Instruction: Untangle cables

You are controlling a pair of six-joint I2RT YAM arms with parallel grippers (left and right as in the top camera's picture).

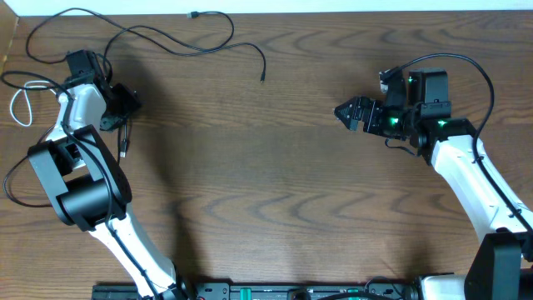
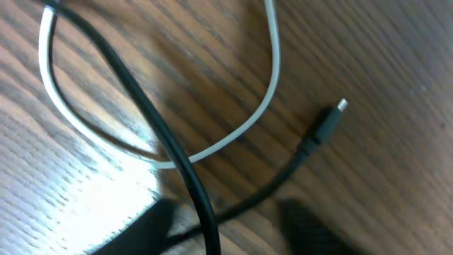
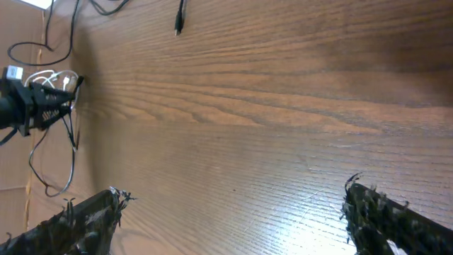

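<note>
A white cable loops across the wood in the left wrist view, and a black cable crosses over it. That black cable runs down between the two dark fingers of my left gripper, whose jaws stand a little apart on either side of it. A second black strand ends in a small plug to the right. Overhead, my left gripper is at the far left, beside the white cable loop. A long black cable trails along the top. My right gripper hovers open over bare wood, holding nothing.
The long black cable's free end lies near the top middle, and another plug lies just below my left gripper. The table's far edge runs along the top. The arms' base rail lines the front edge.
</note>
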